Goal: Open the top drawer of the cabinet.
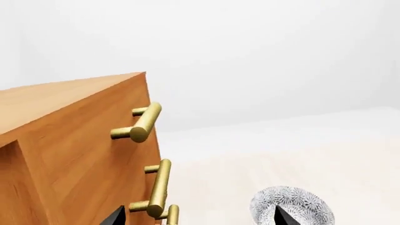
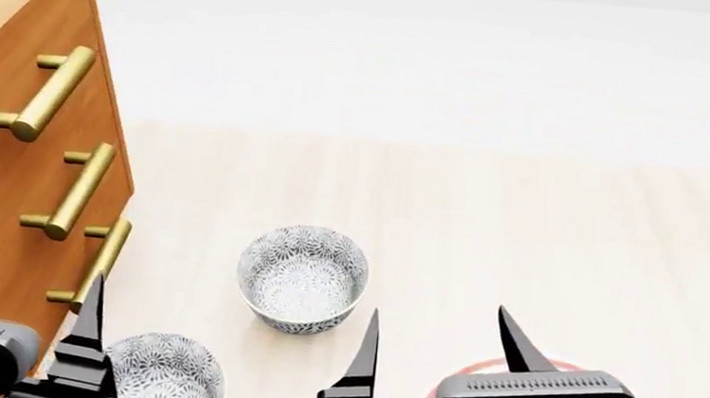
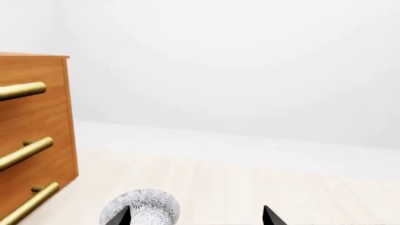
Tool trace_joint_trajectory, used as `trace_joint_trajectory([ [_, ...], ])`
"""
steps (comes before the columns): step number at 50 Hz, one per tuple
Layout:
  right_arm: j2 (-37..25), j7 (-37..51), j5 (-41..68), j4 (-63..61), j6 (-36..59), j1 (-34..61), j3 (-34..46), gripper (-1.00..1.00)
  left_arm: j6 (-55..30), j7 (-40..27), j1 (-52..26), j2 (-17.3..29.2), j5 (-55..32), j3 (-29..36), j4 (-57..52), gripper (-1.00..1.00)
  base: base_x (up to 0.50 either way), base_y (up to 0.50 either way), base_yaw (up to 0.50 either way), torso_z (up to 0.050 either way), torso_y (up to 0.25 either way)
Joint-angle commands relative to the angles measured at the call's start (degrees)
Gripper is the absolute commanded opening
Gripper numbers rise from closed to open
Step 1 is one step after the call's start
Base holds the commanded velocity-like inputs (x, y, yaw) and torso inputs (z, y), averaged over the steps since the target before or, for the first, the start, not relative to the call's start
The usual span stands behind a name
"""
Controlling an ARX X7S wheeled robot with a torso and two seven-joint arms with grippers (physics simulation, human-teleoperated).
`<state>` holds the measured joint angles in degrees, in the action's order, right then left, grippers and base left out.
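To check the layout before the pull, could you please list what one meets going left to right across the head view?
cabinet → lower patterned bowl → upper patterned bowl → right gripper

The cabinet (image 2: 2, 181) looked like orange-brown wood with a visible grain and a smooth, satin finish; the top drawer (image 2: 38, 32) had the same face. Its handle (image 2: 47, 94) and the two below it read as brushed brass, softly shiny, with rounded bar ends. The floor (image 2: 518, 231) was pale wood-look planking, matt and faintly grained. Both bowls (image 2: 303, 279) (image 2: 163, 372) appeared to be glazed ceramic, white with a fine grey floral pattern inside and out. The left gripper (image 2: 20, 301) and right gripper (image 2: 439, 343) looked like matt black plastic with ribbed grey housings.
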<state>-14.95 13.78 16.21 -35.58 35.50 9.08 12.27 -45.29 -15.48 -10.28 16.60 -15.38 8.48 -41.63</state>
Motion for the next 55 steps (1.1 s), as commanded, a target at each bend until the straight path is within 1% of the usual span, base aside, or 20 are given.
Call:
trace_joint_trajectory([
  [1, -0.09, -0.23, 0.62, 0.96, -1.44, -0.43, -0.09, 1.00, -2.58, -8.14, -5.01, 12.82, 31.14, 25.00, 0.05, 1.00, 0.00, 0.00, 0.00, 0.000, 0.000],
  [2, -0.14, -0.20, 0.45, 1.19, -1.72, -0.55, 0.02, 1.00, -8.29, -5.70, -8.31, 15.27, 39.04, 33.12, 0.85, 1.00, 0.00, 0.00, 0.00, 0.000, 0.000],
  [3, -0.17, -0.13, 0.55, 1.04, -1.52, -0.49, -0.01, 1.00, -10.98, -3.74, -9.75, 16.14, 41.49, 36.53, 1.04, 1.00, 0.00, 0.00, 0.00, 0.000, 0.000],
  [4, -0.32, 0.07, 0.21, 0.85, -1.59, -0.61, 0.14, 1.00, -16.00, -1.56, -13.07, 18.33, 50.08, 44.48, 2.15, 1.00, 0.00, 0.00, 0.00, 0.000, 0.000],
  [6, -0.38, 0.15, 0.29, 0.77, -1.57, -0.60, 0.11, 1.00, -16.98, 0.28, -14.19, 19.32, 52.04, 46.65, 1.18, 1.00, 0.00, 0.00, 0.00, 0.000, 0.000],
  [7, -0.38, 0.15, 0.29, 0.77, -1.57, -0.60, 0.11, 1.00, -17.49, 0.76, -15.12, 20.06, 54.26, 48.44, 1.06, 1.00, 0.00, 0.00, 0.00, 0.000, 0.000],
  [8, -0.36, 0.13, 0.31, 1.01, -1.66, -0.55, 0.16, 1.00, -18.49, 2.63, -16.24, 21.25, 56.86, 51.23, 1.02, 1.00, 0.00, 0.00, 0.00, 0.000, 0.000],
  [11, -0.37, 0.10, 0.12, 1.29, -2.02, -0.59, 0.60, 1.00, -18.96, 4.78, -17.28, 22.74, 58.53, 53.16, 0.42, 1.00, 0.00, 0.00, 0.00, 0.000, 0.000],
  [16, -0.36, 0.37, 0.03, 1.33, -1.88, -0.29, 0.96, 1.00, -18.68, 5.38, -18.01, 23.78, 57.66, 51.72, 0.30, 1.00, 0.00, 0.00, 0.00, 0.000, 0.000],
  [24, -0.61, 0.39, -0.21, 1.99, -2.80, -0.58, 1.41, 1.00, -17.99, 4.96, -17.74, 23.68, 57.52, 51.84, 1.35, 1.00, 0.00, 0.00, 0.00, 0.000, 0.000],
  [33, -0.76, 0.12, -0.08, 3.72, -4.36, -0.72, 1.31, 1.00, -17.89, 5.50, -18.73, 23.01, 56.28, 50.40, 2.37, 1.00, 0.00, 0.00, 0.00, 0.000, 0.000],
  [36, -0.80, 0.00, 0.11, 4.35, -4.87, -0.70, 1.10, 1.00, -17.83, 6.78, -20.50, 22.48, 55.83, 50.10, 3.17, 1.00, 0.00, 0.00, 0.00, 0.000, 0.000],
  [43, -1.06, 0.13, 0.20, 4.84, -5.71, -1.15, 0.78, 1.00, -17.52, 10.62, -27.40, 19.83, 54.63, 49.76, 8.20, 1.00, 0.00, 0.00, 0.00, 0.000, 0.000],
  [46, -1.20, 0.32, 0.39, 4.58, -5.57, -1.23, 0.55, 1.00, -16.80, 11.23, -29.14, 18.99, 53.71, 49.42, 10.69, 1.00, 0.00, 0.00, 0.00, 0.000, 0.000],
  [52, -1.28, 0.42, 0.09, 5.30, -6.26, -1.24, 0.84, 1.00, -14.58, 11.98, -34.04, 16.53, 51.45, 48.43, 18.98, 1.00, 0.00, 0.00, 0.00, 0.000, 0.000],
  [55, -1.37, 0.50, 0.12, 5.27, -6.27, -1.20, 0.86, 1.00, -13.95, 12.19, -34.68, 16.23, 50.83, 48.23, 20.36, 1.00, 0.00, 0.00, 0.00, 0.000, 0.000],
])
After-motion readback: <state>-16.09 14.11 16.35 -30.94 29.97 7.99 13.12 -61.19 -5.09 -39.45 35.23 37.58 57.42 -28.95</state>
